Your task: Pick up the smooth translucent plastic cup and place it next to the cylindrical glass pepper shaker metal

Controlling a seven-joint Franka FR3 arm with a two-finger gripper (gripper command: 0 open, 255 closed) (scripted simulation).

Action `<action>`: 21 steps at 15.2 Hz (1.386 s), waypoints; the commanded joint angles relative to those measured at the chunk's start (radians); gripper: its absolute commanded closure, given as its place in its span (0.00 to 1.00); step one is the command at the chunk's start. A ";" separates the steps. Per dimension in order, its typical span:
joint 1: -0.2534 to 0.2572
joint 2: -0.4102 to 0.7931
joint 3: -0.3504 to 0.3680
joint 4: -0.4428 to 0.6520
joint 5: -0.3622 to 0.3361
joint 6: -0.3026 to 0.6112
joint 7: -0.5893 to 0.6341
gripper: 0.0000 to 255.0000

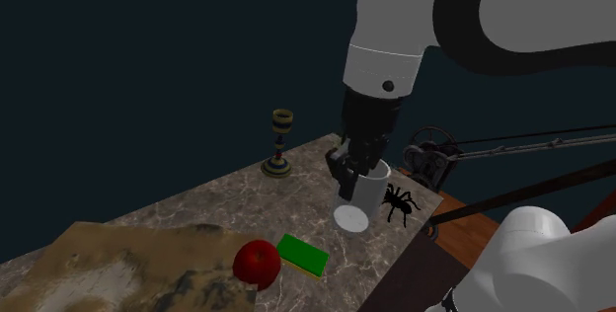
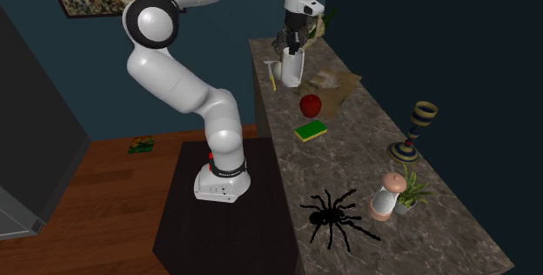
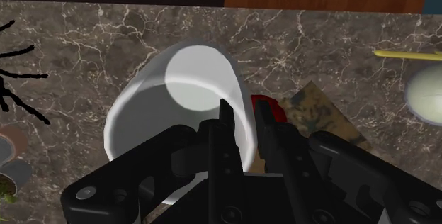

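Clasping the wall of the white cup [image 3: 142, 127], the claw [image 3: 244, 118] is clenched on it, one black finger inside the rim and the other outside. In the shoulder view the cup hangs tilted beneath the claw, its round base turned toward the camera and clear of the marbled surface [image 1: 188, 216]. A red apple [image 1: 257, 263] and a green sponge [image 1: 303, 255] lie just beside each other on the surface, near a brown mottled sheet [image 1: 99, 271]. A black spider [image 1: 400, 202] sits near the surface's edge. In the second exterior view the pepper shaker [image 2: 384, 197] stands upright toward the near end, well apart from the cup. A small green plant [image 2: 411, 193] stands just beside it, and a striped candlestick [image 2: 416, 130] is nearby.
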 commanded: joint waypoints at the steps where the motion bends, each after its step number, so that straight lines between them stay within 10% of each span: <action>1: -0.014 0.007 -0.032 -0.002 -0.023 0.000 -0.040 1.00; 21: -0.197 0.301 -0.341 0.181 -0.260 0.061 -0.454 1.00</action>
